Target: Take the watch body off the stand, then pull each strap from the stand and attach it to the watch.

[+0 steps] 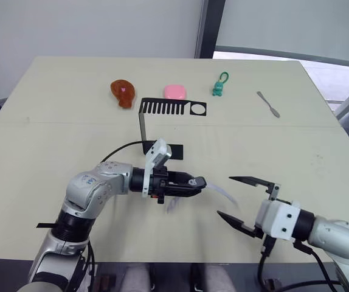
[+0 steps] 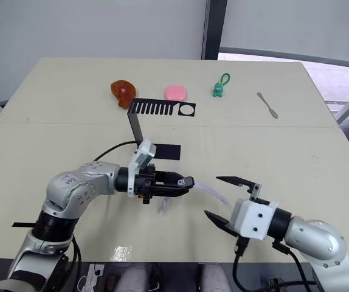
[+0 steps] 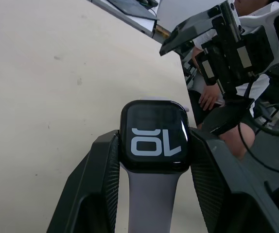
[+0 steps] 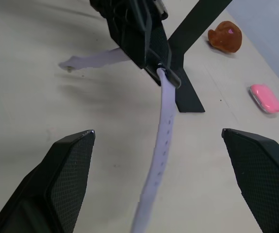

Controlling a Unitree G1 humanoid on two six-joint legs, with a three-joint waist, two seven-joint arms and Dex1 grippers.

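Your left gripper [image 1: 200, 181] is closed on the watch body [image 3: 154, 135], with one finger pressing on each side of the case, and it holds the watch above the table [image 1: 53, 109], near the front edge and nearer than the stand [image 1: 162, 115]. Both straps look already attached: one strap [image 4: 161, 141], the one with holes, hangs from the watch toward the right gripper [image 1: 242, 199], and the other strap [image 4: 93, 59] goes out on the opposite side. Your right gripper is wide open and holds nothing; it is moving just beside the free end of the holed strap.

From here the risk, I think, is a pull on that strap. If you close the right fingers on it and pull sideways, the strap may slide out of its slot, or the case may turn between the left fingers and fall on the table.
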